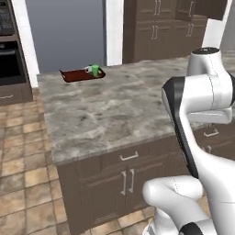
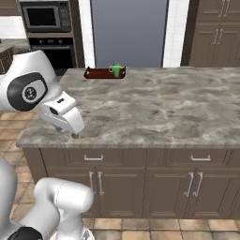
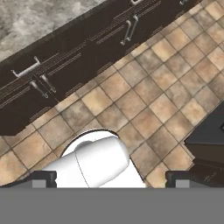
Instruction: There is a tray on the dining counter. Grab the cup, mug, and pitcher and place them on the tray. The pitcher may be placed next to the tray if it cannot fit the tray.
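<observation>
My gripper [image 3: 111, 180] hangs low beside my own body with its fingers spread wide and nothing between them, pointing down at the tiled floor [image 3: 166, 87] in front of the dark cabinet doors [image 3: 83, 48]. Just beyond it runs the near edge of the dining counter [image 2: 154, 112], a broad bare stretch of grey marbled stone. At the far corner sits the tray [image 1: 73, 76], and on it the green cup [image 1: 95, 70] stands with the mug [image 1: 88, 69] touching or just beside it; at this distance I cannot tell which. So two of the three look done. I can't make out the pitcher anywhere on this counter, so I judge the step in hand is finding it, probably on another counter. To do that well I should lift my hand clear of the counter edge before the base turns, keep the fingers wide, and come at the pitcher from its side, away from its handle, since it is tall and would tip easily.
</observation>
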